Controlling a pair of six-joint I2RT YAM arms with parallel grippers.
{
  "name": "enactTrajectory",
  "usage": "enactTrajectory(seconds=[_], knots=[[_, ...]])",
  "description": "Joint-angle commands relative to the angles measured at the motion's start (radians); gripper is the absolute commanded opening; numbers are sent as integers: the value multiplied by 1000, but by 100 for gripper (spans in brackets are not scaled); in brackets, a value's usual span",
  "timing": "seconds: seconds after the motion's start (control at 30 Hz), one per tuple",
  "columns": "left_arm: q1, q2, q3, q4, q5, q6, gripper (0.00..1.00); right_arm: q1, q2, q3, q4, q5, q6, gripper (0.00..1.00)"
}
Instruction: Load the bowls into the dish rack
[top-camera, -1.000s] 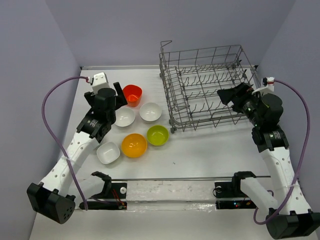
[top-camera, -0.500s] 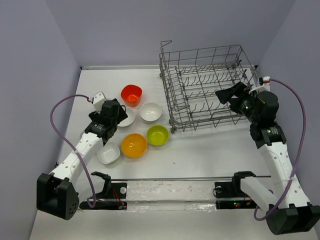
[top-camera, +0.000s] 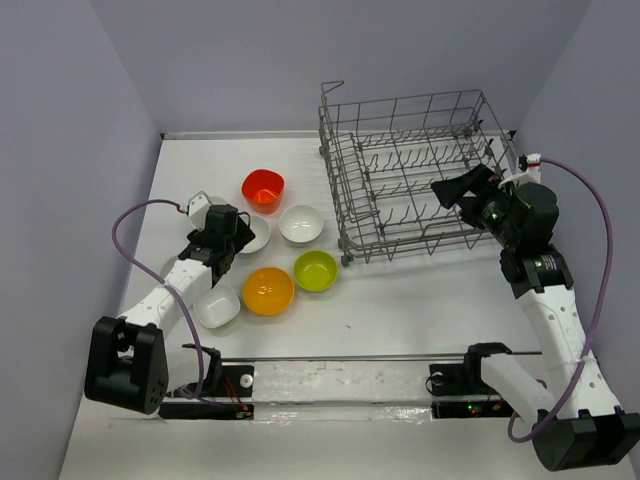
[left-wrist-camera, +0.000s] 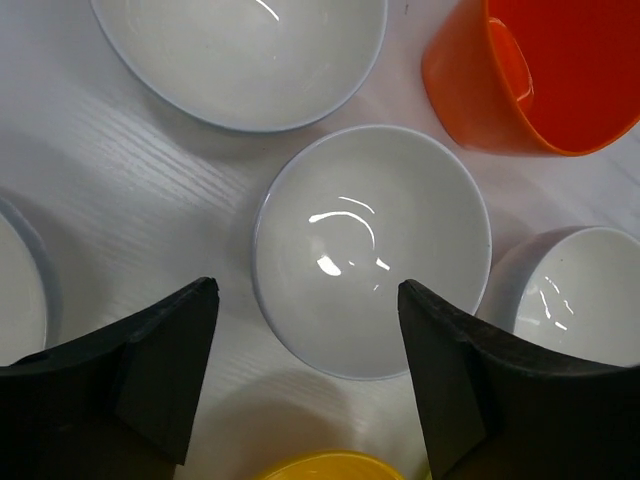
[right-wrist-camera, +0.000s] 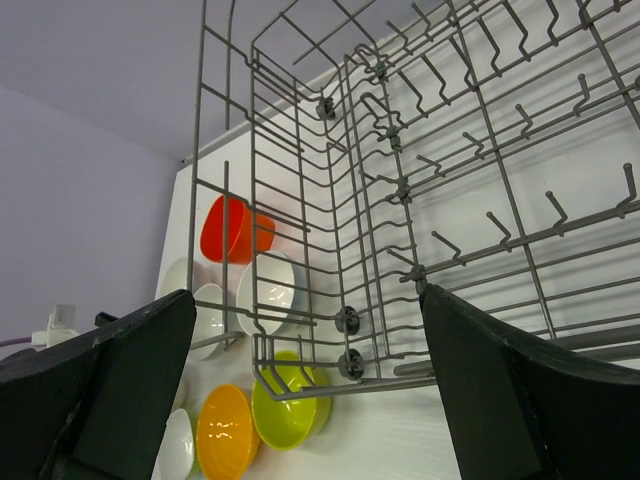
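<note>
- Looking down from the top camera, I see the left gripper (top-camera: 228, 228) low over a white bowl (top-camera: 258, 237). Its jaws are released and spread to either side, grasping nothing.
- On its wrist camera that bowl sits upright on the table (top-camera: 400, 300), with the red-orange bowl (left-wrist-camera: 540, 80) just beside it at 1 o'clock.
- All the bowls I can see lie at 9 o'clock of the dish rack (top-camera: 415, 185). The lime green bowl (top-camera: 315, 270) is near the rack's corner, and the orange-yellow bowl (top-camera: 268, 290) is just beside it at 8 o'clock.
- The right gripper (top-camera: 452, 190) hangs at the rack's 4 o'clock edge, jaws released wide and holding nothing.
</note>
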Motion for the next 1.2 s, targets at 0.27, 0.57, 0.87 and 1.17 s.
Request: enactTrajectory(seconds=[0.27, 0.57, 0.87, 1.17], knots=[[31, 37, -53, 111, -20, -53, 76, -7, -28, 11, -3, -2, -7, 100], [37, 71, -79, 143, -16, -74, 68, -7, -27, 10, -6, -6, -6, 100], [38, 99, -82, 167, -7, -87, 55, -7, -27, 16, -23, -6, -17, 100], [38, 107, -106, 183, 1, -105, 48, -7, -30, 24, -32, -9, -18, 100]])
